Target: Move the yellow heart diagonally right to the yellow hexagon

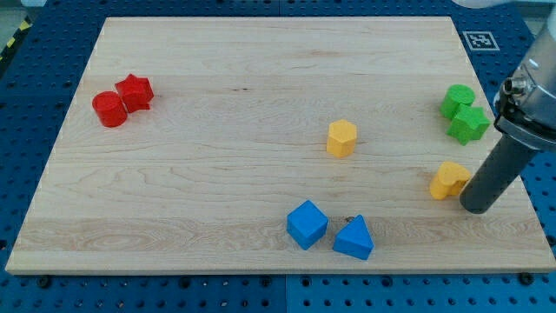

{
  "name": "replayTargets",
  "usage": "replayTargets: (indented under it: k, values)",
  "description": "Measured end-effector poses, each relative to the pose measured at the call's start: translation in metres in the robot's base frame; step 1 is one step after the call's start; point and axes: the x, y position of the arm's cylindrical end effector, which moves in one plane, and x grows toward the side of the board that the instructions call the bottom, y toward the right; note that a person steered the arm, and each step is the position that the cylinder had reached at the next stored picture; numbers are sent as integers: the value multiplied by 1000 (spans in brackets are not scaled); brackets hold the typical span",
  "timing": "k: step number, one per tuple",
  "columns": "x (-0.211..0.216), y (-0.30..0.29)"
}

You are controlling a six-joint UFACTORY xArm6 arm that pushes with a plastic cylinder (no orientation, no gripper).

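A wooden tabletop (261,78) fills the frame, seen from above and slightly in front, resting on a blue pegboard. Nearest the bottom edge, just right of centre, sit a blue cube (307,224) and a blue triangular block (354,238), close together but apart. Further up, at the right edge, the dark rod slants down from the upper right, and my tip (476,207) rests on the wood just beside the right side of the yellow heart (450,180), touching it or nearly so. There are no fingers on this arm, only the rod, so nothing opens or closes. Left of the heart and a little higher, near the middle of the frame, stands the yellow hexagon (341,137), well apart from it. Above the heart, at the right edge, two green blocks (463,113) sit touching. Farthest, at the upper left, a red cylinder (109,109) and a red star-like block (135,91) touch. The likely risk: a push that meets the heart off-centre could spin it or let it slip past the tip, sending it wide of the hexagon, or drive it into the hexagon and shove that away.
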Motion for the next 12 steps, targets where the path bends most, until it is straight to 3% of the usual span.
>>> replayTargets:
  k: [2, 8, 10, 12]
  values:
    - [-15, -31]
    - [-15, -25]
    - [-18, -62]
    - [-5, 0]
